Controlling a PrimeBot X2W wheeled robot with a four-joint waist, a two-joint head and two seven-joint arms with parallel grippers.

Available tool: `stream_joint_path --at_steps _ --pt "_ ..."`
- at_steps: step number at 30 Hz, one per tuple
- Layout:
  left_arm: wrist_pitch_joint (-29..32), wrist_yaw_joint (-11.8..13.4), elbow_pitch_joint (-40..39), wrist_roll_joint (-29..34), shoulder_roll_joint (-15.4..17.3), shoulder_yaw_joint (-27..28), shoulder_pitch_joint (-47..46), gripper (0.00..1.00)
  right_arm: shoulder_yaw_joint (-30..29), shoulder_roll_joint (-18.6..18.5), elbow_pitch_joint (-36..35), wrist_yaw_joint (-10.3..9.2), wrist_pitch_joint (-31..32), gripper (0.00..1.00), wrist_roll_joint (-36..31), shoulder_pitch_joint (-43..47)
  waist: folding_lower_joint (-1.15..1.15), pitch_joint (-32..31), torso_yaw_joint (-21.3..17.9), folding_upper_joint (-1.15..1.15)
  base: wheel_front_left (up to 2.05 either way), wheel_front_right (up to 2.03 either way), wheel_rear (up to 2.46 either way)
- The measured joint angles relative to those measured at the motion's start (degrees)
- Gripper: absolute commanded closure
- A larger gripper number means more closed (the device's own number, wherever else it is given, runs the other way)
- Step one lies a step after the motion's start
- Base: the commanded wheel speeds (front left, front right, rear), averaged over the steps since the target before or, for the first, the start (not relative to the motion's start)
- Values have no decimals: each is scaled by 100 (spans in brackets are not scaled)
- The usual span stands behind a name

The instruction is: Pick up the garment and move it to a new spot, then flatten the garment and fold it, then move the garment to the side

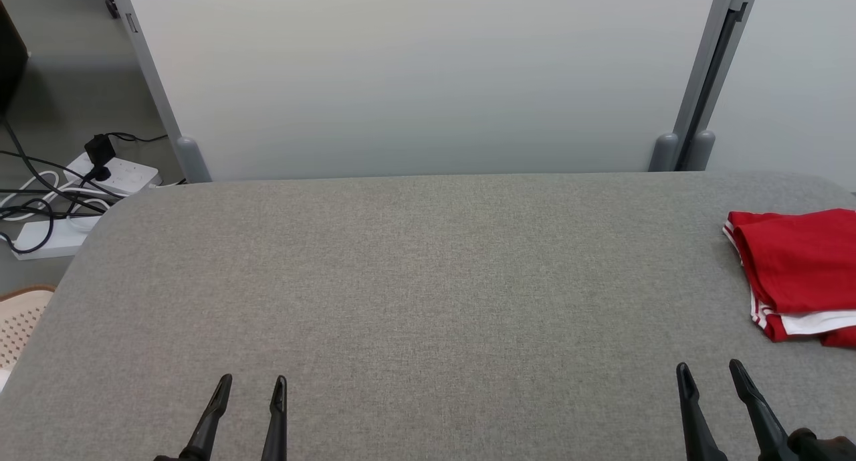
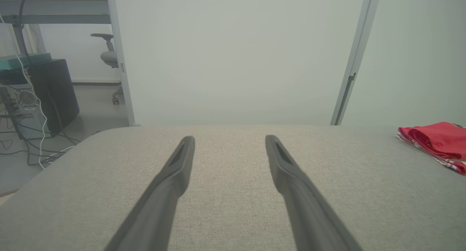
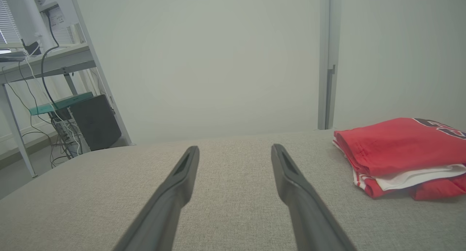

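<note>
Garment (image 1: 796, 267), red with white stripes at its hems, lies folded in a stack at the right edge of the grey cloth-covered table (image 1: 428, 280), about midway between the near and far sides; its right part runs out of the head view. My left gripper (image 1: 252, 384) is at the near left and my right gripper (image 1: 710, 371) at the near right; both have their fingers spread wide with nothing between them. Neither touches the garment; the right one is near its closest corner, a little to the left of it.

Between my two grippers open grey weave stretches from the near side to the far edge. The table's far left corner is rounded; the far edge runs straight along the foot of a pale partition panel (image 1: 428, 79), framed by a grey post (image 1: 144, 66) on the left and a pair of grey posts (image 1: 695, 113) on the right. Off the left edge, on the floor, lie white power strips (image 1: 100, 180) with black and white cables; a pale perforated basket (image 1: 17, 320) shows at the near left, beside the table.

In the right wrist view dark lettering shows on the garment's top fold at the far right, cut off by the frame and not readable. A small label (image 1: 132, 23) on the left post is too small to read.
</note>
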Motion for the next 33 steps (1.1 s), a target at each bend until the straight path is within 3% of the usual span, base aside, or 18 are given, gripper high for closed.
stream_joint_path --at_steps 7,8,14,33 --pt "0 -1 4 -34 0 -29 -11 0 3 -11 0 0 0 0 1 -1 0 51 -13 0 0 0 0" --pt "1 -1 68 -33 -8 -35 -2 100 10 -4 55 0 3 100 0 8 0 52 -13 0 0 0 0" --pt "20 0 485 -64 -38 -76 164 100 35 102 437 -1 34 100 26 171 0 60 -12 0 0 0 0" --pt "298 -48 623 -1248 -29 -24 92 100 -4 90 583 -1 279 100 1192 23 1 132 -20 0 0 0 0"
